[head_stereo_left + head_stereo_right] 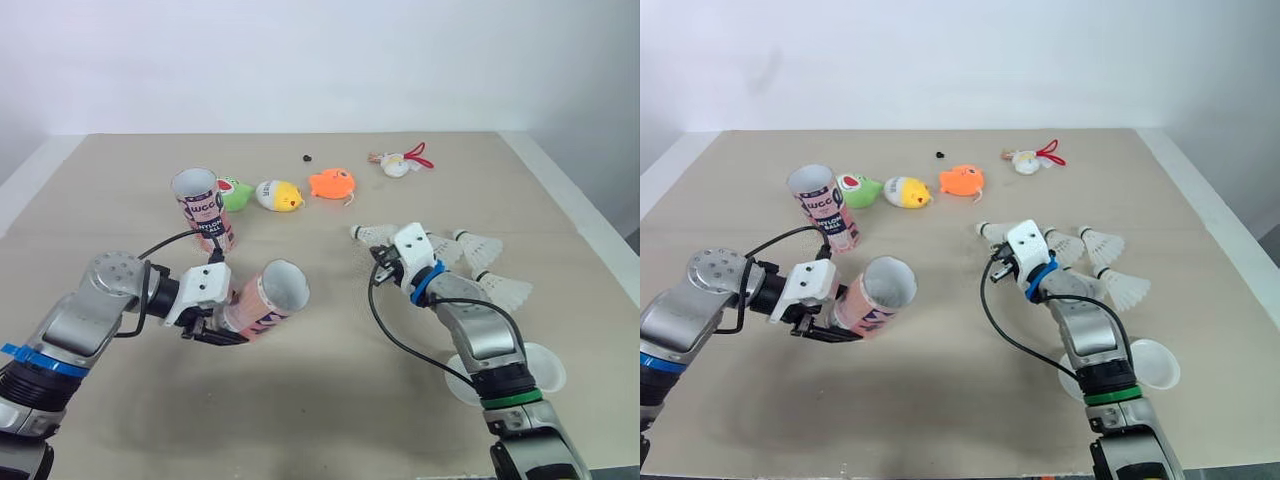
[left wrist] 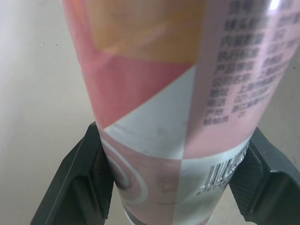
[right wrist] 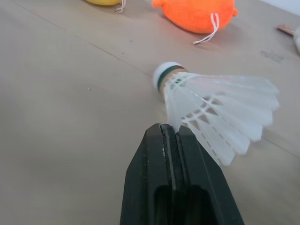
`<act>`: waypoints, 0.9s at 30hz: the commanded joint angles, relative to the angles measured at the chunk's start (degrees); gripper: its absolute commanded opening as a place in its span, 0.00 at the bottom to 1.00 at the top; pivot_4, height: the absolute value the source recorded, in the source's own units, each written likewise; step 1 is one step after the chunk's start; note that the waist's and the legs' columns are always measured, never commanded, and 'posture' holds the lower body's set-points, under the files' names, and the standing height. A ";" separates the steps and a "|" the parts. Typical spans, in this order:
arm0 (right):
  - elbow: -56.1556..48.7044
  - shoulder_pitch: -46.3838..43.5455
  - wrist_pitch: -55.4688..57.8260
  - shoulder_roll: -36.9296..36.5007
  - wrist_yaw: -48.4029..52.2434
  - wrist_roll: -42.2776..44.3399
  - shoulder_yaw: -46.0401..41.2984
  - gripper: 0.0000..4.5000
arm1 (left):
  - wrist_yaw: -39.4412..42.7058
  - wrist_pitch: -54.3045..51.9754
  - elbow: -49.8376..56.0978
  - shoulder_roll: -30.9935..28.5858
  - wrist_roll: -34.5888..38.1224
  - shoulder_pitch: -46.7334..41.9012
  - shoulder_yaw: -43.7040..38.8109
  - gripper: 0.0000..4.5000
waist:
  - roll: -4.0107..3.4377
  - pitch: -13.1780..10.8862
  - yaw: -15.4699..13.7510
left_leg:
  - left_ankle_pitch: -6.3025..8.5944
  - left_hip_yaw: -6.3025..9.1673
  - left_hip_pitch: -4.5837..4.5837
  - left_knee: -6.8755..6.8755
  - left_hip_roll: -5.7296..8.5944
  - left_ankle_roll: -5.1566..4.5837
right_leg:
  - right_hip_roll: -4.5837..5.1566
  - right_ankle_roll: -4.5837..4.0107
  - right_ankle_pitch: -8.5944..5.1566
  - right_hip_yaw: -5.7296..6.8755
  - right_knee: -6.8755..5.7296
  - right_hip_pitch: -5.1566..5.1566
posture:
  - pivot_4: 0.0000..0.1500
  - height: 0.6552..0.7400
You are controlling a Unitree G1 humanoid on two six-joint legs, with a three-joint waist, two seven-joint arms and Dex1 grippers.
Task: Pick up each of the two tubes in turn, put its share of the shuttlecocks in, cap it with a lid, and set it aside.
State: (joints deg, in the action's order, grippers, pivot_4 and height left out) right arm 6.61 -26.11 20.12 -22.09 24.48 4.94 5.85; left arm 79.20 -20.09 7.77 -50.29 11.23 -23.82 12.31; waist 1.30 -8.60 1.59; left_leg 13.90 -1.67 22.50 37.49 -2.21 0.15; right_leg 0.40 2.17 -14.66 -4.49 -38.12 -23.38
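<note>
One upright tube [image 1: 200, 205] stands | left gripper [image 1: 222, 322] clamps tilted tube [image 1: 265, 298] (mouth open) | right gripper [image 3: 174, 133] pinches shuttlecock [image 3: 220, 108] skirt

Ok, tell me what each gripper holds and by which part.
Left gripper: the pink tube, clamped across its body near the end away from its mouth. Right gripper: a shuttlecock, pinched by its feather skirt close to the cork.

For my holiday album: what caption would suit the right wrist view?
The right gripper pinches the feather edge of a white shuttlecock, an orange plush toy lying beyond.
</note>
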 commanded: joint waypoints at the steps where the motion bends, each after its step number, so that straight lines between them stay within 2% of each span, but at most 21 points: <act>1: -2.67 -1.51 0.58 1.76 -0.36 1.89 -2.31 0.01 | 1.39 -1.14 -0.10 -0.47 -0.86 2.20 3.29 0.62 | 0.00 0.00 0.07 | 0.00 0.00 0.00 -0.01 -0.01 0.00 | -0.01 -0.01 0.00 0.00 0.00 -0.01 | 1.00 1.00; 7: -11.03 -1.66 -0.79 0.38 5.29 5.31 -3.75 0.01 | 1.59 -1.07 -0.29 -0.28 -0.84 1.73 3.54 0.62 | -0.03 -0.02 0.28 | 0.01 0.01 0.01 -0.02 -0.01 -0.01 | -0.01 -0.03 -0.01 0.00 0.00 -0.01 | 1.00 1.00; 11: -22.76 0.21 -6.30 -8.67 15.78 7.05 -4.34 0.01 | 1.58 -1.15 -0.32 -0.20 -0.85 1.57 3.69 0.62 | -0.12 -0.10 0.18 | 0.02 0.03 0.06 -0.02 0.04 -0.02 | 0.05 0.10 -0.08 0.02 0.01 -0.03 | 1.00 1.00; 15: -32.94 3.06 -8.00 -20.70 26.12 8.78 -5.71 0.01 | 1.69 -1.51 -0.11 -0.28 -0.74 1.38 3.78 0.62 | -0.10 -0.09 -0.06 | 0.12 0.04 0.04 -0.02 0.04 -0.11 | 0.06 0.12 -0.19 0.03 0.04 0.01 | 1.00 1.00; 18: -38.60 3.14 -6.65 -26.80 30.98 11.55 -6.78 0.01 | 1.90 -2.38 0.68 -0.39 -0.51 1.00 3.89 0.62 | -0.12 -0.10 -0.19 | 0.13 0.04 0.02 -0.01 0.04 -0.14 | 0.04 0.08 -0.21 0.05 0.02 0.02 | 1.00 1.00; 22: -43.43 2.36 -5.08 -30.15 34.38 14.72 -5.80 0.01 | 2.22 -2.78 0.79 -0.31 -0.52 0.47 4.10 0.62 | -0.09 -0.10 -0.20 | 0.13 0.05 0.00 0.01 0.00 -0.14 | 0.02 0.06 -0.20 0.06 0.01 0.03 | 1.00 1.00; 27: -45.43 1.10 -3.46 -30.48 35.82 17.09 -5.15 0.01 | 2.42 -2.93 0.86 -0.11 -0.45 0.10 4.48 0.62 | -0.08 -0.11 -0.23 | 0.14 0.04 0.02 0.02 0.02 -0.13 | 0.06 0.07 -0.21 0.06 0.02 0.03 | 1.00 1.00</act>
State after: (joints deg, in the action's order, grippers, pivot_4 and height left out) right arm -37.01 -23.77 16.38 -51.81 59.78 20.75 1.27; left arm 79.67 -21.78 8.36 -50.41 11.35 -25.18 13.01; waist 1.21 -8.71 1.36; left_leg 14.03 -1.63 22.53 37.51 -2.18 0.01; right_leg 0.46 2.25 -14.87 -4.43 -38.09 -23.36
